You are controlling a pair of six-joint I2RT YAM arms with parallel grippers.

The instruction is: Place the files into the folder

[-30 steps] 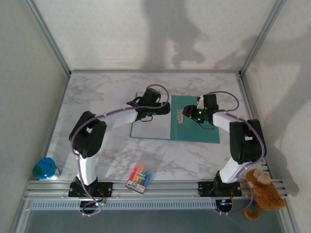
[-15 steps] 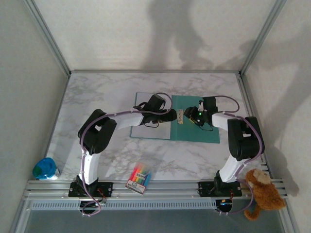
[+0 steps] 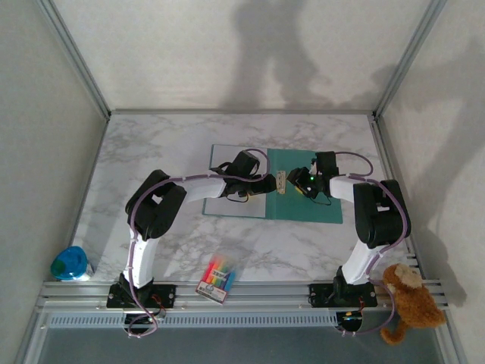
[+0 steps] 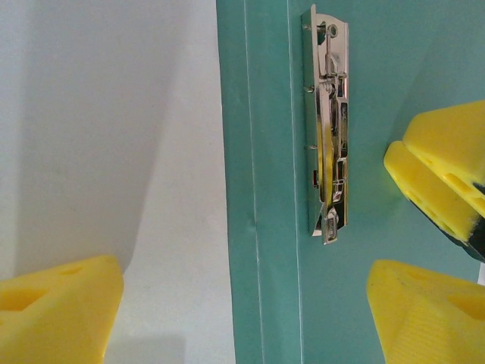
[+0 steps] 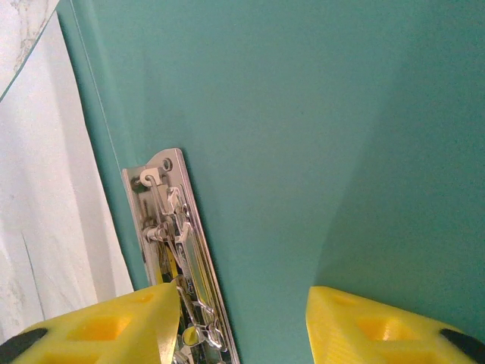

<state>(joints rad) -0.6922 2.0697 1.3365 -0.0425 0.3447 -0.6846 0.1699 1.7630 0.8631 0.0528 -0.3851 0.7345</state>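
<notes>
The marble bench [image 3: 151, 152] carried the folder [image 3: 303, 208] near its middle, lying open and flat with its teal inside facing up. The files [image 3: 231, 206] lay on its left cover as a pale sheet whose right edge ran just beside the spine crease. From above, a toy bear [image 3: 409, 303] sat at the near right corner, a packet of coloured pens [image 3: 218, 274] lay near the front rail between the arm bases, and a blue container [image 3: 70, 264] stood at the near left. The overhead view placed the left claw [image 3: 271, 182] and the right claw [image 3: 297, 180] close together over the spine, but was too small to show how their jaws stood. The left wrist view settled it for the left claw [image 4: 242, 303]: its yellow jaws stood wide, one over the paper, one over the teal card, holding nothing. The right wrist view showed the right claw [image 5: 242, 318] with jaws partly apart above the teal card and the metal clip's lower end, gripping nothing. The metal clip [image 4: 331, 121] lay along the spine, with the right claw's left finger [image 5: 114, 326] just beside its lower end.
</notes>
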